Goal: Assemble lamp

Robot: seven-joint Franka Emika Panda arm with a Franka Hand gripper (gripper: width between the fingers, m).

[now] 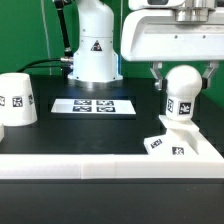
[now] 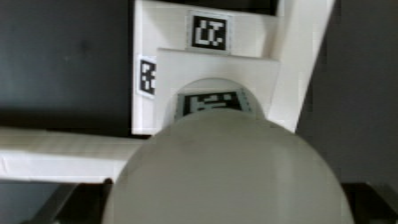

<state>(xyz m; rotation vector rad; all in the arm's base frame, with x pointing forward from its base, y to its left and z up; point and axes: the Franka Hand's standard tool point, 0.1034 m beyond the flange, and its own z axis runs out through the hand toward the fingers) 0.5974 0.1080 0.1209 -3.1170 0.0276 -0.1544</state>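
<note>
White bulb (image 1: 182, 98) is standing upright on the square base (image 1: 188, 148), at the exterior view's right of the black surface (image 1: 70, 135). Hand (image 1: 183, 85) is hanging spread around it, fingers (image 1: 157, 78) flanking, gripping it. Shade (image 1: 15, 100) is sitting wide end down, well apart.

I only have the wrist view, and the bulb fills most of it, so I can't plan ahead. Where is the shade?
Observer: The shade stands on the table at the exterior view's far left, well apart from the base.
Operator: Anything lying between them?
Observer: The marker board lies flat between them, a little farther back.
Operator: And my end effector?
Observer: The end effector has one finger on either side of the upright bulb. They are gripping it.
</note>
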